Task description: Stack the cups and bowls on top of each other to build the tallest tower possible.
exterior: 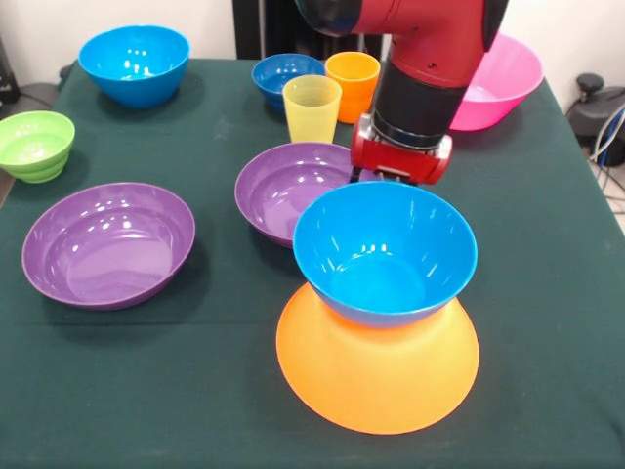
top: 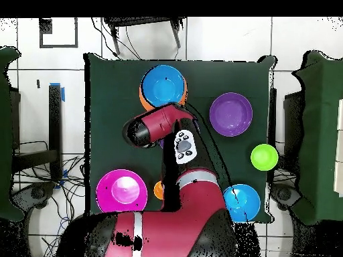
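The tower is a wide yellow-orange bowl, upside down, with a bright blue bowl upright on it; from above it shows as blue bowl over an orange rim. My gripper hangs just behind the blue bowl's far rim, its tips hidden by the rim. A purple bowl sits close behind the tower. The yellow cup and orange cup stand upright behind it, next to a small dark blue bowl.
Another purple bowl lies at the left. A green bowl sits at the left edge and a second bright blue bowl at the far left. A pink bowl lies far right, behind the arm.
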`<action>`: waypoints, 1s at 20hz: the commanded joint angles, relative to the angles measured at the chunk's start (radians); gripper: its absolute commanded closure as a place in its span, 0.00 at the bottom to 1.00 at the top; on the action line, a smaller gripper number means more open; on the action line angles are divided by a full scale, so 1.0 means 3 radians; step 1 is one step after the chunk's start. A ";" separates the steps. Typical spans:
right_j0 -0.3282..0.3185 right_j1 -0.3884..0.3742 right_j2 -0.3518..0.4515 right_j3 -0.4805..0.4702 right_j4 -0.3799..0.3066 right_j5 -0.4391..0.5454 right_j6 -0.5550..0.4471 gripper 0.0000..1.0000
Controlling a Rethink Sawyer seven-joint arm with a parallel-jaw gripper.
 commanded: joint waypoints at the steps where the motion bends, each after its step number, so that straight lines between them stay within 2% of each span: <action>1: 0.0035 0.0155 0.0132 -0.0068 -0.0175 0.0157 -0.0507 0.00; 6: 0.0046 0.0167 0.0150 -0.0063 -0.0157 0.0114 -0.0475 0.00; 7: 0.0046 0.0166 0.0153 -0.0061 -0.0172 0.0058 -0.0466 1.00; 10: 0.0041 0.0160 0.0147 -0.0022 -0.0138 -0.0044 -0.0339 1.00; 20: 0.0045 -0.0008 0.0155 0.0002 -0.0040 0.0210 -0.0402 1.00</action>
